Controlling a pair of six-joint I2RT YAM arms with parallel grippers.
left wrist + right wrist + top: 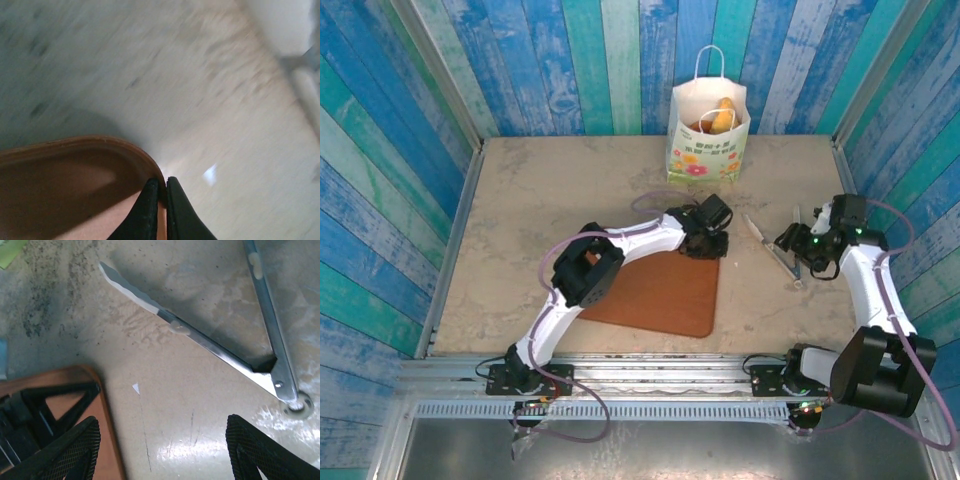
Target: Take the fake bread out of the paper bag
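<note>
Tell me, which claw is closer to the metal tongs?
The right gripper, poised open over the hinge end of the tongs. The left gripper sits farther off, to their left, pinching a corner of the tray.

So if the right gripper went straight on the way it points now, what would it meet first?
Most likely the metal tongs lying spread on the table, their near arm crossing right ahead of the open right gripper. Depth is unclear, so bare table could come first.
</note>
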